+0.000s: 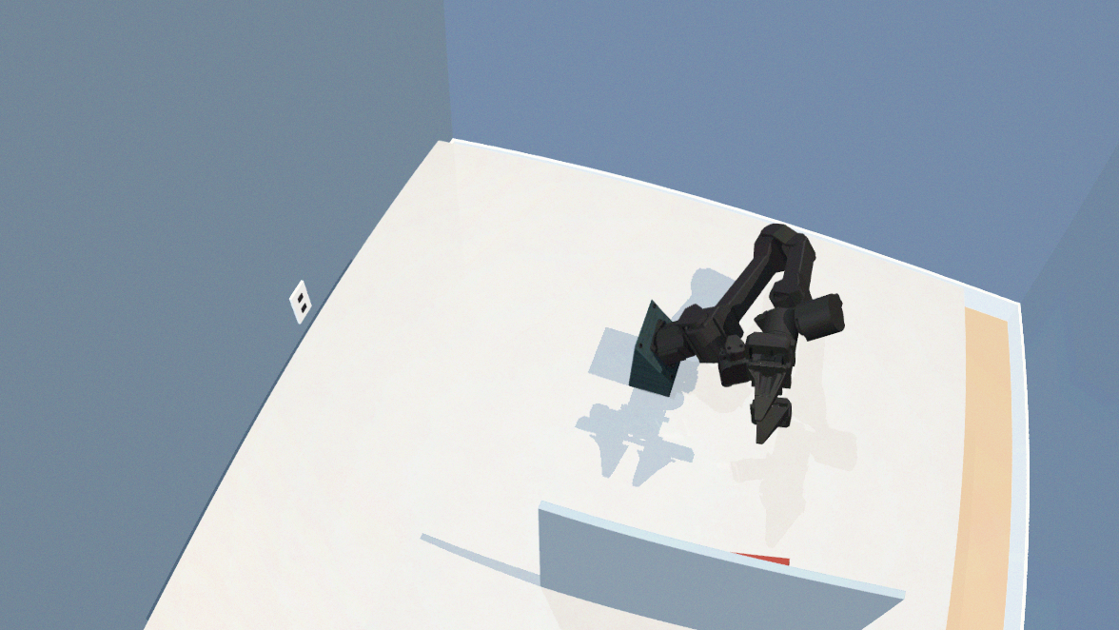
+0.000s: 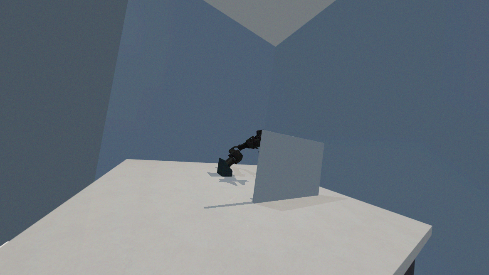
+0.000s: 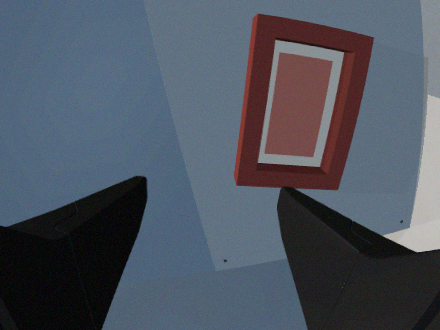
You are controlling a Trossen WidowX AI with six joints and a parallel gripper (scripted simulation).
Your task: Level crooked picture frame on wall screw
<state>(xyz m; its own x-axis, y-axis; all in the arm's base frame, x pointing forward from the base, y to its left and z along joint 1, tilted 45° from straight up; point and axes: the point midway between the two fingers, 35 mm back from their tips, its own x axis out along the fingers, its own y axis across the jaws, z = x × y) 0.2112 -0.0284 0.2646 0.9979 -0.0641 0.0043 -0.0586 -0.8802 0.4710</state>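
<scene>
The red picture frame (image 3: 257,100) (image 1: 775,559) hangs on the front of the grey-blue panel. In the wrist view its edges do not run parallel to the panel's, so it sits crooked; that view is rolled, and I cannot tell which side is higher. In the top view only a thin red sliver shows past the panel's top edge. The screw and the frame's back are hidden. My gripper (image 1: 760,430) (image 3: 213,192) is open with nothing between its fingers. It is well apart from the frame. In the exterior view the panel hides the gripper and frame.
The upright panel (image 1: 665,567) (image 2: 289,167) (image 3: 200,100) stands on the white table (image 1: 376,391) (image 2: 154,232). Two dark dots show near its corners in the wrist view. The arm's dark base block (image 1: 650,375) (image 2: 224,169) stands in front of it. An orange strip (image 1: 984,438) runs along one table edge.
</scene>
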